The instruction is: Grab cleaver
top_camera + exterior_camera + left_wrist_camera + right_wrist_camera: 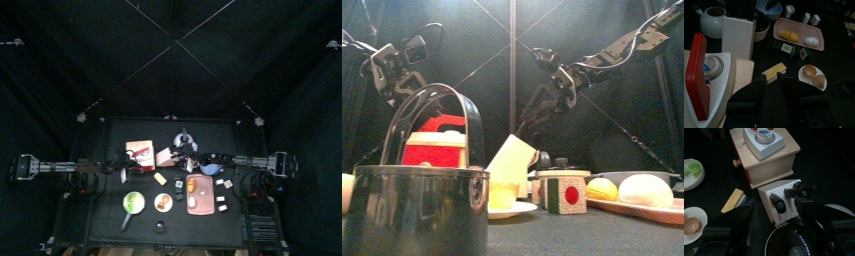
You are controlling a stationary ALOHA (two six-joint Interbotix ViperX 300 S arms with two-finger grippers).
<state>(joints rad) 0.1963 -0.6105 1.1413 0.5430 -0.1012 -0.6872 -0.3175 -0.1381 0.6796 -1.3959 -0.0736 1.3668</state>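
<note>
Hovering with spread fingers, the right gripper (777, 228) crowds the knife block's (779, 200) edge.

Pale wooden block (769, 159), glossy dark metal pot (416, 210), matt black table (114, 215)

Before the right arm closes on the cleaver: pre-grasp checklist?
1. right gripper open: ok.
2. right gripper lined up on the white knife block: ok, jaws flank it in the right wrist view.
3. Which black handle is the one to take: cannot tell.
4. Side clearance: not ok, the wooden box sits right against the block.
5. left gripper out of the way: ok, raised at the left.
</note>
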